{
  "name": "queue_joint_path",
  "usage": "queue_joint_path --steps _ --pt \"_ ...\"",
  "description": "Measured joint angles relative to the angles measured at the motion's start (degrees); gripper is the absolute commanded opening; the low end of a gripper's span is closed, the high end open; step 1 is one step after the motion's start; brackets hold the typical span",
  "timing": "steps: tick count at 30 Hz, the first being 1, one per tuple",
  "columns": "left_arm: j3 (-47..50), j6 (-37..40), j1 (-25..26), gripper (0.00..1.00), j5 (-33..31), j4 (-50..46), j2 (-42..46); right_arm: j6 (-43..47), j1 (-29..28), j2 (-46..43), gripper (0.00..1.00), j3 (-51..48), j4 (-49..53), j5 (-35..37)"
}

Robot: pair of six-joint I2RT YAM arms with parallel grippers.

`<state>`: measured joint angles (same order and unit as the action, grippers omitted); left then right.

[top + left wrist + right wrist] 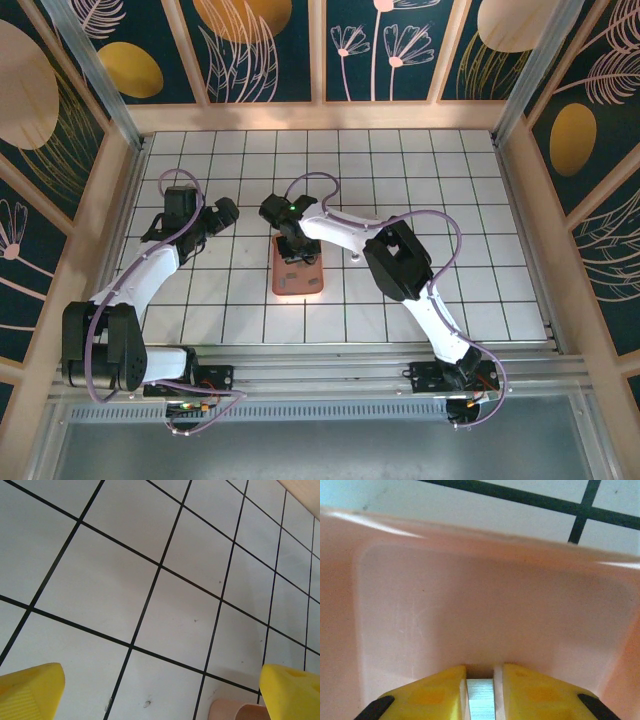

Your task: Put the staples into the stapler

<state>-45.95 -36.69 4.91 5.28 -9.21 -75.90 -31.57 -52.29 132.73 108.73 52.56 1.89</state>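
A silvery ridged strip of staples [480,699] sits between the yellow fingers of my right gripper [480,680], which is shut on it low inside the salmon-pink tray [470,600]. From above, the right gripper [293,247] hangs over the far end of that tray [300,285]. The left gripper [222,212] stands wide open with nothing in it, to the left of the tray and above bare table. Its yellow fingertips [35,687] frame the bottom corners of the left wrist view, and the tray's corner [232,711] peeks in at the lower right. The stapler is mostly hidden from view.
The table [420,200] is white with a black grid, fenced by wooden rails on the left, right and far sides. A tiny metal sliver [109,705] lies on a grid line below the left gripper.
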Motion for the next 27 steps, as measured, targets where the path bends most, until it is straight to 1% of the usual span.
queue_joint_path --steps 9,14,18,27 --pt "0.0 0.44 0.0 0.98 0.31 -0.02 0.0 -0.55 0.13 0.22 0.17 0.52 0.37 -0.42" --pt "-0.02 1.64 0.0 0.98 2.03 -0.04 0.0 -2.91 -0.07 -0.13 0.17 -0.33 -0.46 -0.09" --pt "0.02 3.5 0.0 0.98 2.25 0.07 0.0 -4.44 -0.39 -1.77 0.17 -3.19 -3.15 1.42" --pt "4.02 6.71 0.0 0.97 3.98 5.57 0.22 -5.46 -0.66 -7.72 0.16 -12.79 -10.78 4.55"
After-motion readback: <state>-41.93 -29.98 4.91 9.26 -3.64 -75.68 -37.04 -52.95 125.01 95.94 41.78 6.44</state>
